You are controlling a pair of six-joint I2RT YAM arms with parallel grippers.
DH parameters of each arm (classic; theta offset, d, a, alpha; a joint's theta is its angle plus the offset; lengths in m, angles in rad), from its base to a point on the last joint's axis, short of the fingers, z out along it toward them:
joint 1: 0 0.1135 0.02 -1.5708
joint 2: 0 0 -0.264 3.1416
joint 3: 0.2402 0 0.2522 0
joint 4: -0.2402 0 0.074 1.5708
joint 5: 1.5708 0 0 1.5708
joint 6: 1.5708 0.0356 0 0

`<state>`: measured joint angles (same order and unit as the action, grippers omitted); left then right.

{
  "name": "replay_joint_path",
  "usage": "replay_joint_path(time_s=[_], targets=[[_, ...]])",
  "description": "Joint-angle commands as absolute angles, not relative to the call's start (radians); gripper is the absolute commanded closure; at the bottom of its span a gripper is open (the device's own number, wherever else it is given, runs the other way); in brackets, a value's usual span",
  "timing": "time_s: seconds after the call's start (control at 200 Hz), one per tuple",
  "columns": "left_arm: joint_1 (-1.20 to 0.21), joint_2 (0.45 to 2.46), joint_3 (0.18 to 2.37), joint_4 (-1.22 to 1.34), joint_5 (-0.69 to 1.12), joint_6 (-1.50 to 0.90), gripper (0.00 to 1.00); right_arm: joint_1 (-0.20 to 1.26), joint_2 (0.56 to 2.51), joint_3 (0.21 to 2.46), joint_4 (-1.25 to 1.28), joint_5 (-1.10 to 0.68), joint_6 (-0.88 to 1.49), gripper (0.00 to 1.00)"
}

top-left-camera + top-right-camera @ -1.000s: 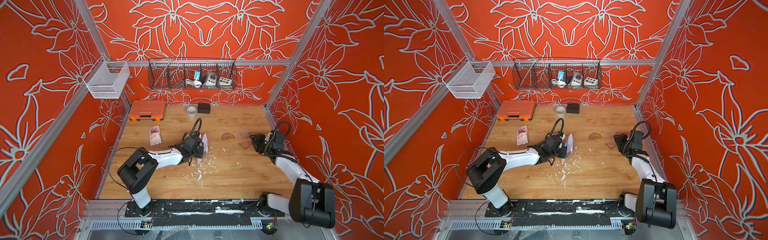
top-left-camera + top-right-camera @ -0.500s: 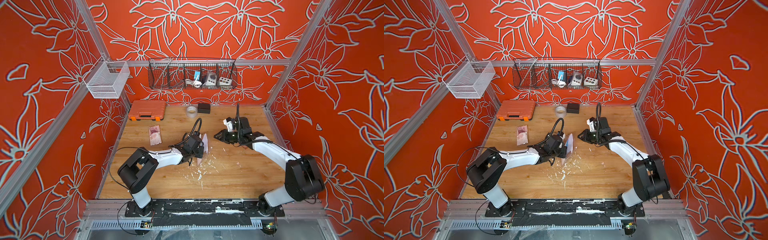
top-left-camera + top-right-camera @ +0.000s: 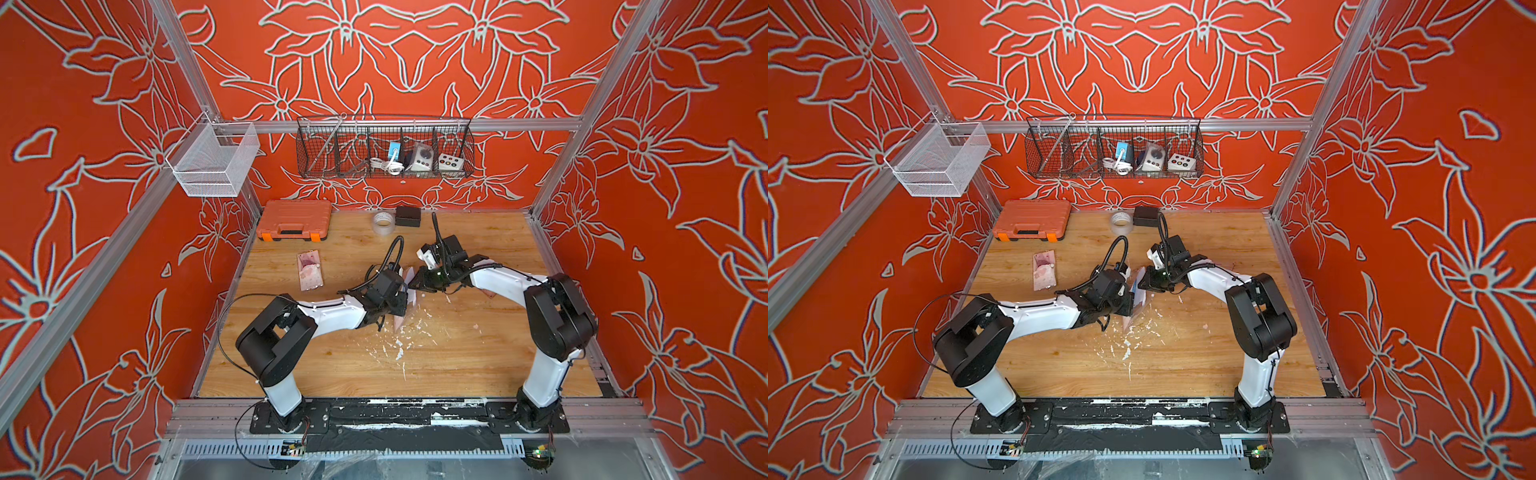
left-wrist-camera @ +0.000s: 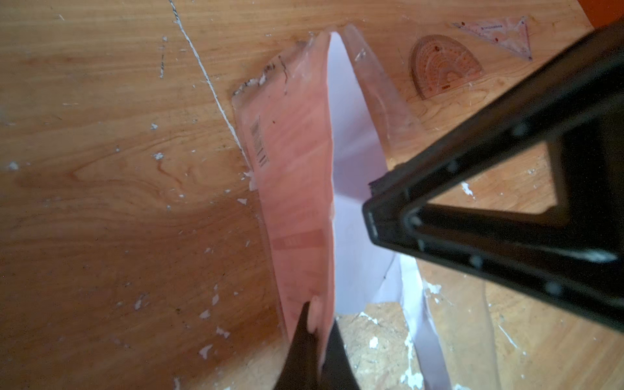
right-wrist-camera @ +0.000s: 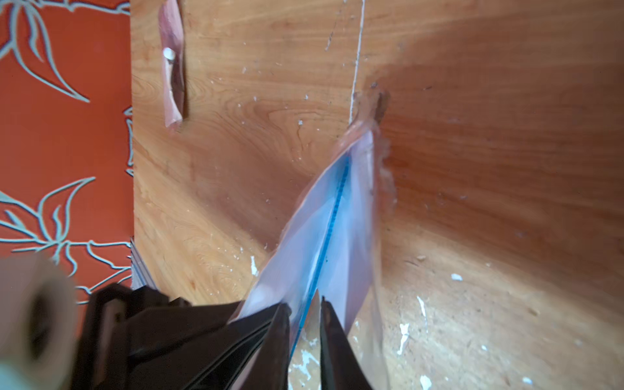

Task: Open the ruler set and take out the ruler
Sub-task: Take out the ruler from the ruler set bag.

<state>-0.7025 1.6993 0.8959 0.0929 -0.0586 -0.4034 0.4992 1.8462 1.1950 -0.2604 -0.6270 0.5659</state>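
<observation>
Shows right hand brought from the right edge of the desk, by way of mid-desk half a second ago, up against the ruler-set pouch. Shows its fingers drawn closer together than a second ago, now flanking the pouch's blue strip without discernible contact. Shows right arm stretched leftward, no longer folded back.

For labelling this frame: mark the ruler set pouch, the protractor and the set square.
ruler set pouch (image 4: 297,202): left wrist view, middle of its pink back panel.
protractor (image 4: 445,66): left wrist view, middle of its half-disc.
set square (image 4: 501,33): left wrist view, middle of its clear triangle.
</observation>
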Motion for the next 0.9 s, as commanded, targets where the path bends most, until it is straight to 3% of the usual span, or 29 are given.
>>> replay_joint_path(time_s=[0.0,0.565,0.891], targets=[[-0.714,1.725,0.883,0.091,-0.042,-0.387,1.00,0.511,1.892,1.236,-0.285,-0.614,0.544,0.82],[-0.714,1.699,0.788,0.239,-0.018,-0.388,1.00,0.551,2.013,1.276,-0.240,-0.584,0.577,0.80],[-0.713,1.687,0.784,0.217,-0.050,-0.390,1.00,0.550,1.972,1.263,-0.218,-0.560,0.605,1.00]])
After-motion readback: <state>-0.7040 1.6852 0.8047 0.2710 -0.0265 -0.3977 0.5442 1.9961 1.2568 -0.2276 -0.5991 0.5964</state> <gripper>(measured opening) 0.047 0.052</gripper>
